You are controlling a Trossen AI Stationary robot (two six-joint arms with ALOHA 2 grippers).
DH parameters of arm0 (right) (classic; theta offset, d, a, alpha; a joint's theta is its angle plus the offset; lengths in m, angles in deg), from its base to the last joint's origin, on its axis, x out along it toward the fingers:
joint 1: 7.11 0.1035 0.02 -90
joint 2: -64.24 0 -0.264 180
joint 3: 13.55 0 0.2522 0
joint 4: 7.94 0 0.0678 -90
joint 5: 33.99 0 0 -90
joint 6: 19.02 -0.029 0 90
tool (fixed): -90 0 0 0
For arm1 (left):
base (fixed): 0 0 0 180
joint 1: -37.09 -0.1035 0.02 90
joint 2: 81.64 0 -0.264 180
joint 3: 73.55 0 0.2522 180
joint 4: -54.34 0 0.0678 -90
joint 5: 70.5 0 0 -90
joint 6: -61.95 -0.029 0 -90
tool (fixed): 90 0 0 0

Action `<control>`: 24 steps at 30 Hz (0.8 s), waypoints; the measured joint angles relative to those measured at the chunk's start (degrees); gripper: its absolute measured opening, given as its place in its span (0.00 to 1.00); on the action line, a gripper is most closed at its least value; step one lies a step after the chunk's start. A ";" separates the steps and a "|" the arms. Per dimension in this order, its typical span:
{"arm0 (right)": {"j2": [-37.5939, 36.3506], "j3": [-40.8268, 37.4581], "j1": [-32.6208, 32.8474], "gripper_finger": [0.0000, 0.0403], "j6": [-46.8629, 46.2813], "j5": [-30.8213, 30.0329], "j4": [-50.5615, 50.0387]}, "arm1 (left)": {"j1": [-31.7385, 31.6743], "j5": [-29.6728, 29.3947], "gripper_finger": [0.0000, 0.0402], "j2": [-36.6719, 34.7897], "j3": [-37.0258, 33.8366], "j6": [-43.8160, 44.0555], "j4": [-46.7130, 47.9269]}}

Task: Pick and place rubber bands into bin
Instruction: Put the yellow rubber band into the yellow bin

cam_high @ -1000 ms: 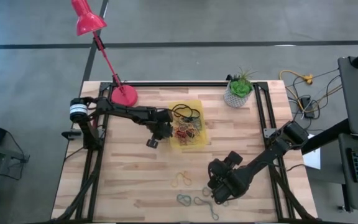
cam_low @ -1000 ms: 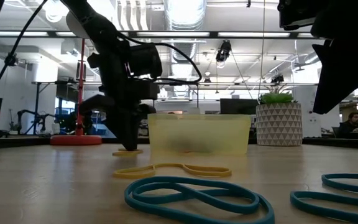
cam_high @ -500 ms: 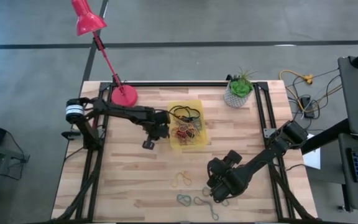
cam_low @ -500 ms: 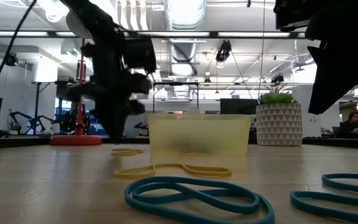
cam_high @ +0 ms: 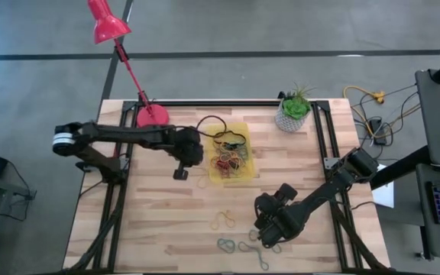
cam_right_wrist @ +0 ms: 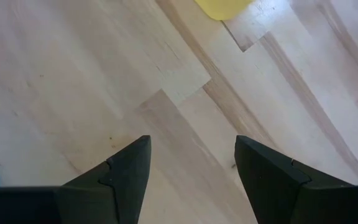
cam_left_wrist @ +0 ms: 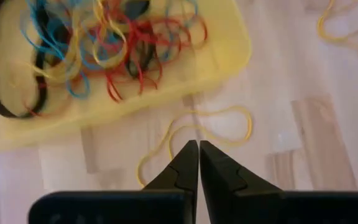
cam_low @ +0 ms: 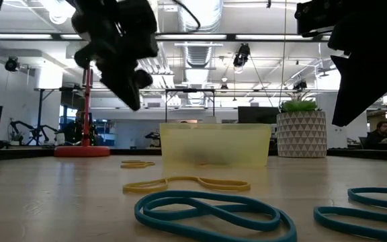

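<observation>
The yellow bin [cam_high: 238, 128] holds a tangle of red, blue, yellow and black rubber bands [cam_left_wrist: 98, 50]. My left gripper [cam_left_wrist: 199, 147] is shut and empty. It hangs in the air [cam_low: 134, 99] near the bin's left side, above a yellow band [cam_left_wrist: 211, 127] lying flat on the wood [cam_high: 202, 182]. A tan band [cam_high: 221, 221] and teal bands [cam_high: 226, 244] lie nearer the table's near edge. My right gripper [cam_right_wrist: 191, 152] is open above bare wood [cam_high: 270, 229], just right of those bands.
A red lamp base [cam_high: 153, 116] stands at the far left of the table and a white potted plant [cam_high: 292, 113] at the far right. Black frame rails run along both sides. Bare wood lies between the bin and the loose bands.
My left gripper has risen from table height beside the bin to well above it and drifted slightly toward the table's left edge, its arm swinging back. The yellow band below it stays flat on the table. My right arm keeps still.
</observation>
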 joint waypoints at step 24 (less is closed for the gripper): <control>0.02 0.15 -0.21 0.54 -1.73 0.55 0.54 | -2.12 -6.45 0.26 18.12 -0.02 -12.06 -5.95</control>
